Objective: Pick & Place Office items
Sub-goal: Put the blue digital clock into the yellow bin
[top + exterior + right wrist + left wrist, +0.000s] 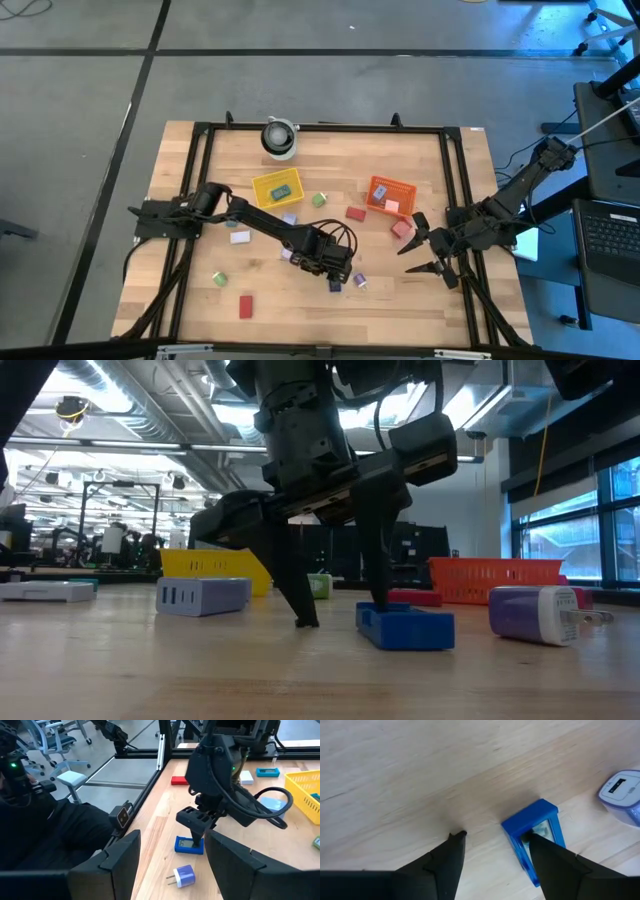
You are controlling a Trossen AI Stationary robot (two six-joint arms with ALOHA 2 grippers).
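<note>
My left gripper (335, 278) is open and points straight down at the near middle of the table, over a small blue block (336, 286) with a grey window. In the low view one finger (305, 615) stands on bare wood and the other (378, 595) comes down on the blue block (405, 628). A lavender plug (358, 282) lies just right of it. My right gripper (425, 252) is open and holds nothing, above the table's right side. Other small items lie flat on the wood: red (245, 305), green (218, 278), white (240, 237), pink (402, 228). My left gripper comes from above, pointing down. One fingertip (532, 840) rests on the blue block's top face (547, 827) near its windowed end; the other fingertip (459, 836) stands on the wood beside it. The block lies flat on the table, not pinched.
A yellow mesh basket (277, 187) and an orange mesh basket (390, 192) sit toward the far side, each with items inside. A round roll (280, 138) stands at the far edge. A black frame (455, 190) rims the table. A person in dark clothes (45, 825) sits beyond the edge.
</note>
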